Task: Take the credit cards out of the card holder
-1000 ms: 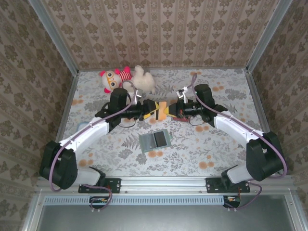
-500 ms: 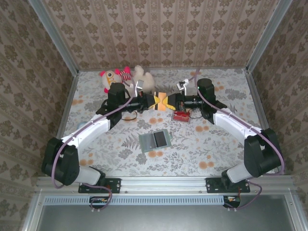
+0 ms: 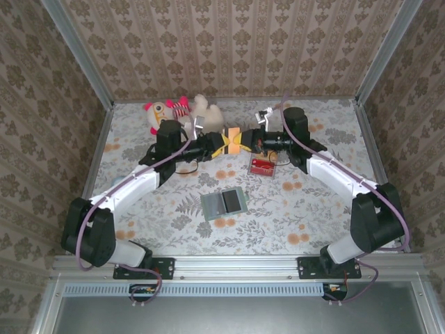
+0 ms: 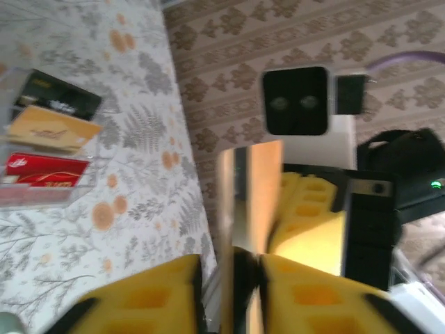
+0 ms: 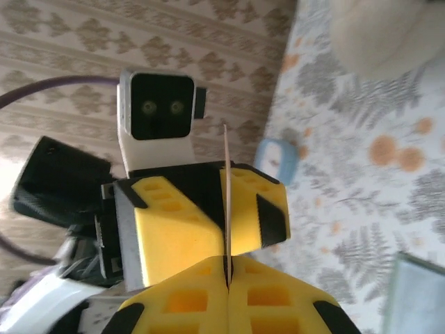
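Above the middle of the desk (image 3: pixel 313 209), in the top view, the left gripper (image 3: pixel 221 144) and the right gripper (image 3: pixel 243 143) are met tip to tip with a tan card (image 3: pixel 233 143) between them. Compared with a second ago, the meeting point has been carried farther from the arm bases, so that a small clear box with a red card in it is now uncovered just beside it. The card holder (image 3: pixel 224 203) is left lying open and unmoved nearer the bases, with a dark panel showing in it. It is judged that one card is already out and is being passed from arm to arm, while another may remain in the holder.

In the left wrist view, the tan card (image 4: pixel 254 195) is seen standing between the left gripper's (image 4: pixel 233 268) yellow fingers; those jaws are slackened. The box (image 4: pixel 49 149) is shown with dark, tan and red cards in it bearing small marks, none of which can be read.

In the right wrist view, the card (image 5: pixel 227 181) is seen edge-on, and the right gripper's (image 5: pixel 228 268) jaws are clenched on it. No brand or writing can be made out.
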Controlling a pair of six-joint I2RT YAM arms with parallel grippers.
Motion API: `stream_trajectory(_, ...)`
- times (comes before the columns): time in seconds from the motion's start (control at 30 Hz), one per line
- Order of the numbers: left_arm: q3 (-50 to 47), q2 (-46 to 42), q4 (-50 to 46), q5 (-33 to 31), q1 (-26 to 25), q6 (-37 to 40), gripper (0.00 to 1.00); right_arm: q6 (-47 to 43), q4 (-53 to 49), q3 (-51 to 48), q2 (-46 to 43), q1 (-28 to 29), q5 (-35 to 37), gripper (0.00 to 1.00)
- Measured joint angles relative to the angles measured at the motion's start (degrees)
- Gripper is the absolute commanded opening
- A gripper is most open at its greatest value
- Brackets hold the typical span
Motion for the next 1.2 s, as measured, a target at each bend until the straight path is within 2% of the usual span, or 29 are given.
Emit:
stream_trajectory(0.17, 0.11, -2.86, -16.68, -8.66, 2.12, 6.93, 0.76, -16.39, -16.13, 6.36, -0.44, -1.25, 9.22, 0.00)
stream_trajectory(0.27, 0.09, -3.96, -24.83, -13.00, 3.96, 10.86, 0.90, -26.86, -24.92, 10.03, -0.44, -1.70, 17.75, 0.00)
stream_trajectory(0.4, -0.87, -5.46, -30.49, -16.48, 5.92, 14.93, 0.99, -39.12, -33.16, 13.25, -0.17, -1.88, 29.35, 0.00)
stream_trajectory(0.57, -2.01, -6.80, -35.30, -18.91, 7.78, 19.37, 1.00, -54.21, -39.63, 16.11, 2.25, -1.99, 38.05, 0.00)
stream_trajectory(0.73, -2.12, -7.72, -36.83, -19.61, 10.32, 22.14, 1.00, -67.65, -46.27, 22.01, 8.52, -1.99, 41.03, 0.00)
stream_trajectory(0.9, -2.10, -7.13, -38.03, -19.17, 12.46, 24.11, 1.00, -79.73, -48.63, 22.77, 12.46, -1.97, 44.06, 0.00)
stream_trajectory(1.2, -1.99, -1.64, -35.82, -10.69, 17.03, 24.83, 1.00, -96.26, -50.71, 25.88, 19.41, -1.97, 46.69, 0.00)
